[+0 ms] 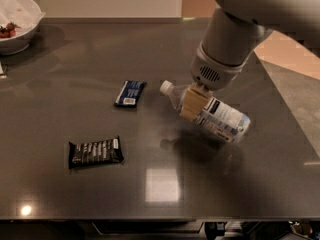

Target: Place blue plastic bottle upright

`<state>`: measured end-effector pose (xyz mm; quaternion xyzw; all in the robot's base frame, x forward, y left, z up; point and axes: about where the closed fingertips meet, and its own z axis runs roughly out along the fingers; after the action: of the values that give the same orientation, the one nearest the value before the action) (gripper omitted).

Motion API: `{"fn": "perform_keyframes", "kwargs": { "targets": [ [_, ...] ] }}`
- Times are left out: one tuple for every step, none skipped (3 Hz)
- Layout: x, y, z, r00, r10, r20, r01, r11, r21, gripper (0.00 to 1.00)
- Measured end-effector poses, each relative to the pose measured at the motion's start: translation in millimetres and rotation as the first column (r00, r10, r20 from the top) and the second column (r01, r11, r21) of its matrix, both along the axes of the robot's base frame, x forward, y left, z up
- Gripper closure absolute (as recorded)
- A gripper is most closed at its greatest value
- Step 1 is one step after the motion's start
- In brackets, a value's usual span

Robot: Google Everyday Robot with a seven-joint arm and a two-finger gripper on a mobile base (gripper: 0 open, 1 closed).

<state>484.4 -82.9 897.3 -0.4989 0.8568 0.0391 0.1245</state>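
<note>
The blue plastic bottle (224, 120) is a small clear bottle with a white cap (166, 87) and a white and pale-blue label. It hangs above the dark table (70, 64), nearly on its side, cap to the upper left, base lower right. Its shadow lies on the table below it. My gripper (192, 103), with tan fingers, comes down from the big white arm (225, 39) and is shut on the bottle near its neck end.
A flat dark-blue snack bar wrapper (130, 93) lies left of the bottle. A black snack bar (95, 152) lies at the front left. A white bowl (15, 21) with food stands at the back left corner. The table's right edge runs close behind the arm.
</note>
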Motion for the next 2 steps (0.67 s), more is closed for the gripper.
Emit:
{"fn": "perform_keyframes", "kwargs": {
  "targets": [
    [11, 1, 18, 0.9961, 0.047, 0.075, -0.054, 0.994, 0.099, 1.0],
    [19, 0, 32, 0.9853, 0.075, 0.153, -0.108, 0.971, 0.215, 1.0]
  ]
}}
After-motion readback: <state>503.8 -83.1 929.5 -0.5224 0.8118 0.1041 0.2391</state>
